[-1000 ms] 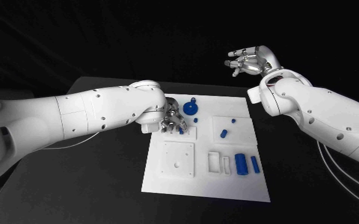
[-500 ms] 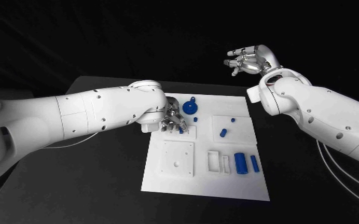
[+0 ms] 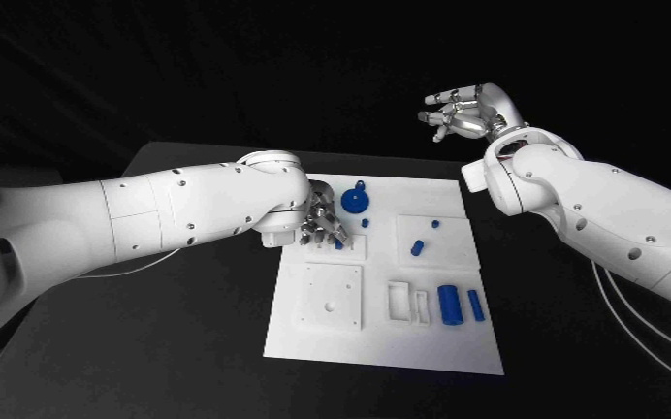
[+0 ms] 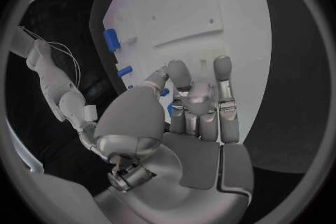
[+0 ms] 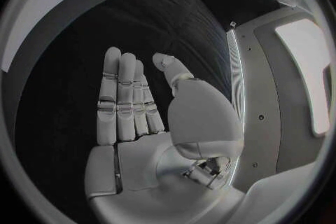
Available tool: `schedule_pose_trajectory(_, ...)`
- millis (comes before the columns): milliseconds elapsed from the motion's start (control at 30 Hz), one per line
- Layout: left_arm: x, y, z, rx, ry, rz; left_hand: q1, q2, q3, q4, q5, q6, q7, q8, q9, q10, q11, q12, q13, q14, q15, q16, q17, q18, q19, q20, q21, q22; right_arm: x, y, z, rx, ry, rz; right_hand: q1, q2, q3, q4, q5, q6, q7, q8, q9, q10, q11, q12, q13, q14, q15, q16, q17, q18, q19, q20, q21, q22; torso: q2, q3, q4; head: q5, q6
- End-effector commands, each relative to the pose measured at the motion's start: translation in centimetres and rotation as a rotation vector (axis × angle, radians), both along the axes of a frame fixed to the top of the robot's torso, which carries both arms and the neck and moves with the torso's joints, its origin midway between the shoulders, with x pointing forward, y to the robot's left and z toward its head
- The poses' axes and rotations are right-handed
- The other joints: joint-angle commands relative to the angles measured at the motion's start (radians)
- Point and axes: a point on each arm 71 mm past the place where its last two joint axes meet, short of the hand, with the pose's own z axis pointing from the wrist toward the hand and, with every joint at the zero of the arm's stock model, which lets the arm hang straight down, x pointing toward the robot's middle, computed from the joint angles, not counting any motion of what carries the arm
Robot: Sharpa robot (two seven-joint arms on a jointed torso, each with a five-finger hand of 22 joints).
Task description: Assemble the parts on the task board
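The white task board (image 3: 385,341) lies mid-table. My left hand (image 3: 319,229) is low over its far left part, above a small raised white block. Its thumb and fingers (image 4: 199,102) close round a small blue peg (image 4: 170,108), whose tip shows below the fingers (image 3: 337,242). Just beyond the hand stands a round blue part (image 3: 355,201), with a short blue peg (image 3: 365,223) next to it. My right hand (image 3: 468,116) is raised off the board's far right corner, its fingers (image 5: 122,98) spread and holding nothing.
On the board's right side are two small blue pegs (image 3: 415,246) (image 3: 435,225) on a raised square, and two blue cylinders (image 3: 449,305) (image 3: 475,306) beside a white slotted holder (image 3: 408,303). A square white plate (image 3: 333,296) with holes lies near left.
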Motion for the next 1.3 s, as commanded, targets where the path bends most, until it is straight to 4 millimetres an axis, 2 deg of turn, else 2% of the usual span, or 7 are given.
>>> schedule_pose_trajectory(33,-0.1,0.1,-0.3,0.006,-0.010,-0.006,0.000,-0.025,0.003,0.033,-0.013,0.005,-0.010,-0.001,0.001,0.043,-0.005,-0.005,-0.002,0.002,0.005,-0.002,0.000,-0.010,0.007,-0.004,-0.007,0.016,-0.1,0.1,0.0,-0.013,-0.004,0.014,-0.008,0.000,0.001,-0.004,0.004,-0.001,0.006,-0.001,0.000,-0.006,-0.002,-0.004,-0.001,-0.008,-0.002,-0.006,-0.002,-0.013,-0.008,-0.001,0.005,-0.001,0.000,0.0001,0.0000,0.000,0.001)
schedule_pose_trajectory(133,-0.1,0.3,-0.3,0.004,-0.009,-0.002,-0.006,-0.030,0.003,0.058,-0.028,0.006,-0.010,0.000,0.002,0.043,-0.006,-0.005,-0.003,0.002,0.004,-0.003,-0.001,-0.012,0.008,-0.006,-0.009,0.016,-0.1,0.1,0.0,-0.013,-0.003,0.013,-0.009,-0.001,-0.001,-0.002,0.006,-0.002,0.006,-0.002,0.000,-0.007,-0.002,-0.003,-0.001,-0.008,-0.002,-0.006,-0.002,-0.013,-0.008,-0.001,0.004,-0.003,0.000,0.0002,0.0005,0.000,0.001)
schedule_pose_trajectory(900,-0.3,1.0,0.0,-0.054,0.026,0.034,-0.016,-0.046,0.008,0.101,-0.055,0.009,-0.010,0.002,0.006,0.043,-0.006,-0.003,-0.004,0.002,0.002,-0.003,0.001,-0.019,0.010,-0.014,-0.011,0.017,0.0,-0.1,-0.2,-0.015,0.001,0.008,-0.008,-0.001,-0.003,0.002,0.008,-0.003,0.006,-0.001,0.000,-0.008,-0.002,-0.002,0.000,-0.008,-0.002,-0.006,-0.002,-0.013,-0.007,0.000,0.003,-0.007,0.000,0.0000,-0.0001,0.000,0.005)
schedule_pose_trajectory(967,-0.3,1.1,0.2,-0.067,0.032,0.042,-0.014,-0.054,0.011,0.112,-0.058,0.009,-0.011,0.002,0.006,0.043,-0.007,-0.003,-0.004,0.001,0.002,-0.003,0.001,-0.021,0.009,-0.016,-0.011,0.017,0.0,-0.2,-0.2,-0.015,0.001,0.007,-0.008,-0.001,-0.003,0.002,0.008,-0.003,0.006,-0.001,0.000,-0.008,-0.002,-0.002,0.000,-0.008,-0.002,-0.006,-0.002,-0.013,-0.007,0.000,0.003,-0.007,0.000,0.0000,0.0006,0.001,0.007)
schedule_pose_trajectory(1167,0.0,1.2,0.7,-0.112,0.051,0.068,-0.003,-0.079,0.018,0.152,-0.115,0.011,-0.009,-0.001,0.003,0.043,-0.006,-0.002,-0.003,0.001,0.001,-0.002,0.003,-0.026,0.010,-0.022,-0.011,0.017,0.0,-0.3,-0.2,-0.016,0.003,0.005,-0.008,-0.001,-0.003,0.002,0.008,-0.003,0.006,-0.001,0.000,-0.008,-0.002,-0.002,0.000,-0.008,-0.002,-0.006,-0.002,-0.013,-0.007,0.000,0.003,-0.007,0.000,0.0006,0.0006,0.000,0.009)
schedule_pose_trajectory(1267,0.1,1.4,0.9,-0.124,0.055,0.078,0.003,-0.078,0.019,0.157,-0.113,0.009,-0.008,-0.004,0.001,0.043,-0.006,-0.003,-0.004,0.001,0.000,-0.003,0.002,-0.028,0.010,-0.024,-0.012,0.017,0.0,-0.3,-0.2,-0.017,0.003,0.004,-0.008,-0.001,-0.003,0.002,0.008,-0.003,0.006,-0.001,0.000,-0.008,-0.002,-0.002,0.000,-0.008,-0.002,-0.006,-0.002,-0.013,-0.007,0.000,0.003,-0.007,0.000,0.0004,0.0003,0.001,0.010)
schedule_pose_trajectory(1300,0.1,1.4,1.0,-0.131,0.055,0.083,0.006,-0.072,0.017,0.148,-0.095,0.007,-0.008,-0.005,0.001,0.043,-0.006,-0.003,-0.004,0.001,-0.001,-0.003,0.001,-0.028,0.010,-0.025,-0.012,0.017,0.0,-0.3,-0.3,-0.017,0.004,0.004,-0.008,-0.001,-0.003,0.002,0.008,-0.003,0.006,-0.001,0.000,-0.008,-0.002,-0.002,0.000,-0.008,-0.002,-0.006,-0.002,-0.013,-0.007,0.000,0.003,-0.007,0.000,0.0003,0.0003,0.002,0.011)
